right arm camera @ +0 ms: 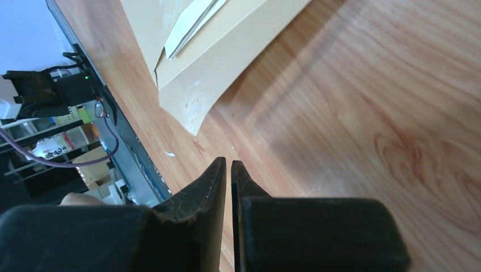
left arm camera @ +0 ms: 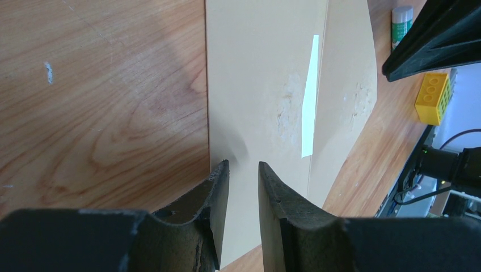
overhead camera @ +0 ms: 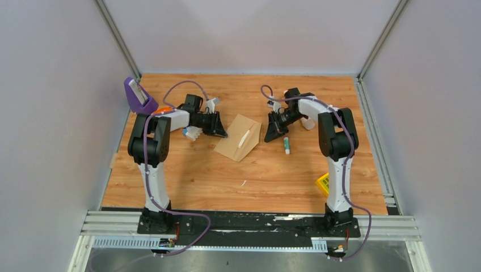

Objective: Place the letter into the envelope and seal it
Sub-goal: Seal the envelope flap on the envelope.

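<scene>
The tan envelope [overhead camera: 237, 140] lies flat mid-table between my two grippers, its flap still open. The letter [overhead camera: 245, 137] shows only as a narrow white sliver [left arm camera: 309, 96] along the flap's seam; the rest is hidden inside. My left gripper [overhead camera: 222, 133] rests on the envelope's left edge [left arm camera: 261, 85], jaws [left arm camera: 244, 164] a finger-width apart with nothing between them. Just off the envelope's right side, my right gripper [overhead camera: 266, 136] is over bare wood, its jaws [right arm camera: 228, 162] all but touching and empty. The right wrist view shows the envelope's corner [right arm camera: 190, 93] and the letter's white edge [right arm camera: 190, 25].
A glue stick [overhead camera: 287, 145] lies right of the envelope, below the right gripper. A yellow toy brick [overhead camera: 323, 182] sits by the right arm. A purple holder [overhead camera: 139, 95] stands at the back left. White walls close in the wooden table [overhead camera: 255, 181].
</scene>
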Controlling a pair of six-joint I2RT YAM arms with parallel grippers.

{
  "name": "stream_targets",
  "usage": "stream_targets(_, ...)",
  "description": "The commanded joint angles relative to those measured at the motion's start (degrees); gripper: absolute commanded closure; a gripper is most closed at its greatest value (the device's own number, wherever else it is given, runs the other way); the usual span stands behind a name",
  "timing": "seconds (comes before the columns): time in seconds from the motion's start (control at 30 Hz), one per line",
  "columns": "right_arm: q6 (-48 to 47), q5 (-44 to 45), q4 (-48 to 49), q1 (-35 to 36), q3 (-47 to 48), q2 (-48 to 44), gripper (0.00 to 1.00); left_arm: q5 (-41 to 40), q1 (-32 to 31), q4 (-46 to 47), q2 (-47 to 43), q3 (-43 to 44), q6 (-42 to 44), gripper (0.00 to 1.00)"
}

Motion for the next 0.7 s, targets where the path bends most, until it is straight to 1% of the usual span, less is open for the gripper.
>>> stream_targets(0.0,4.0,3.3,6.0,2.3,1.7,2.3,0.9,-2.0,-0.5,0.1,-0.3,-1.2,0.1,0.66)
stream_targets(0.2,5.2,4.5,7.5,4.7,2.9,5.2,0.91,-1.9,-0.5,0.3,-0.6,-1.3,0.1,0.66)
stream_targets(0.27,5.2,2.8,7.9,4.9,3.5,5.7,0.91,-1.8,-0.5,0.3,-0.5,-1.3,0.1,0.66)
stream_targets(0.43,5.1,-4.8,8.3,5.2,5.3,4.9,0.91,-1.8,-0.5,0.4,-0.2,-1.3,0.1,0.66)
stream_targets(0.67,5.7,-7.6,8.4,6.4,7.2,5.7,0.91,-1.8,-0.5,0.4,0.3,-1.1,0.1,0.66)
